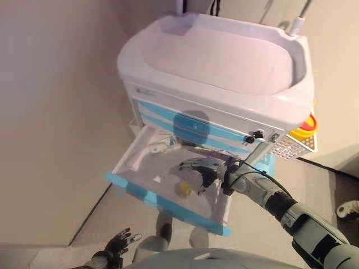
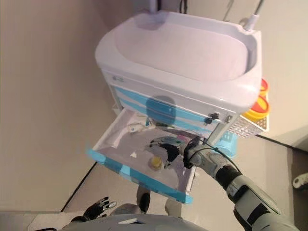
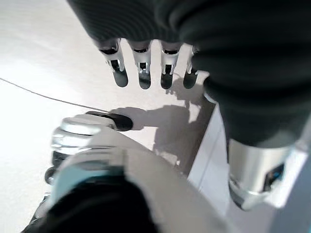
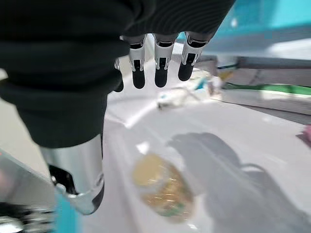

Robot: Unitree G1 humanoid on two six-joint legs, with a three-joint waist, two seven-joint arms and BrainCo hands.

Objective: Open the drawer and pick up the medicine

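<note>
A white medical cart (image 1: 224,61) has its blue-fronted drawer (image 1: 168,204) pulled open. Inside stands a small yellowish medicine bottle (image 1: 183,189), also seen in the right wrist view (image 4: 163,191). My right hand (image 1: 203,170) hovers inside the drawer just above and beside the bottle, fingers (image 4: 160,73) straight, thumb (image 4: 82,184) apart, holding nothing. My left hand (image 1: 116,244) hangs low beside the robot, fingers (image 3: 143,73) relaxed, empty.
Small packets and a flat box (image 4: 272,94) lie at the back of the drawer. A white wire basket (image 1: 294,147) with yellow containers (image 1: 307,126) hangs on the cart's right side. A wall stands to the left.
</note>
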